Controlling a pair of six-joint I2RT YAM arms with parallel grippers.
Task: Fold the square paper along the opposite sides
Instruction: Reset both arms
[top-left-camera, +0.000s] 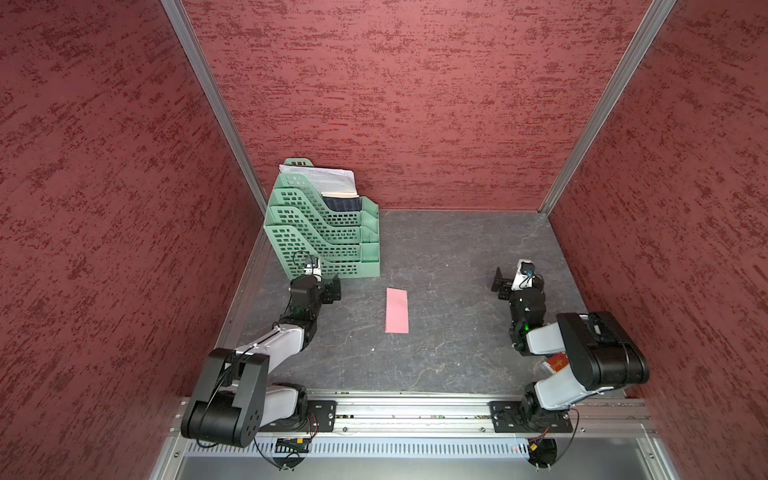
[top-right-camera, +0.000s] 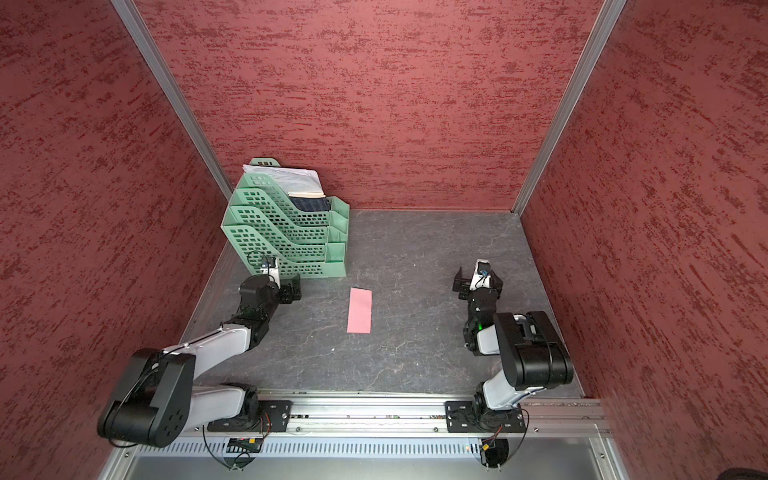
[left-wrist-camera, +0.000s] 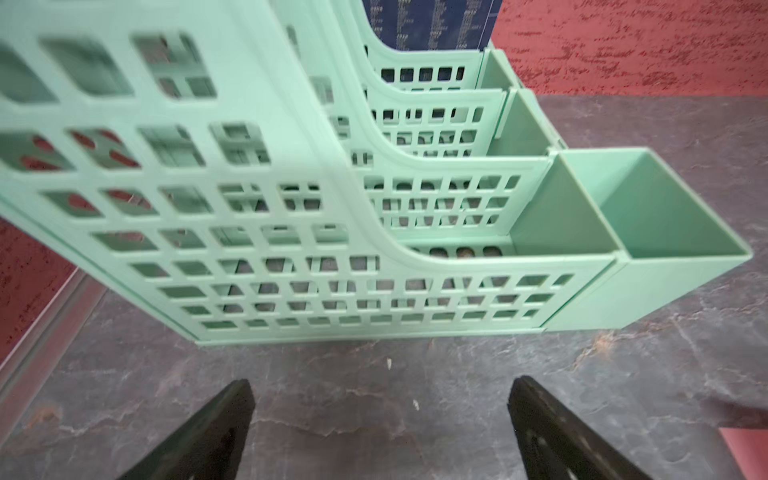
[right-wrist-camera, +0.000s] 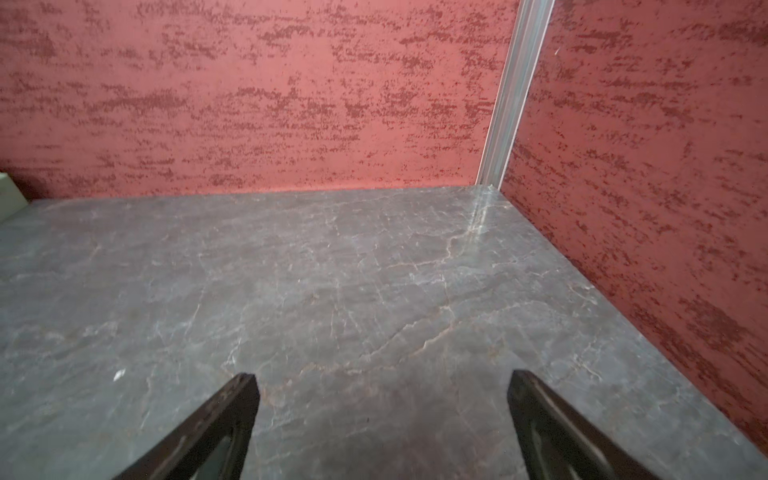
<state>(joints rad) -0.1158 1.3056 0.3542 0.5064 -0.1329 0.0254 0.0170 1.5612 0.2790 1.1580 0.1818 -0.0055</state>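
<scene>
The square paper lies flat in the middle of the grey table as a narrow pink rectangle, its long side running front to back. A corner of the paper shows at the edge of the left wrist view. My left gripper hangs open to the left of the paper, just in front of the green tray, with nothing between its fingers. To the right of the paper, well apart from it, my right gripper is open and empty over bare table.
A green stacked file tray stands at the back left, holding white printed papers and a dark blue booklet. Red walls close in three sides. An orange object lies partly hidden under the right arm.
</scene>
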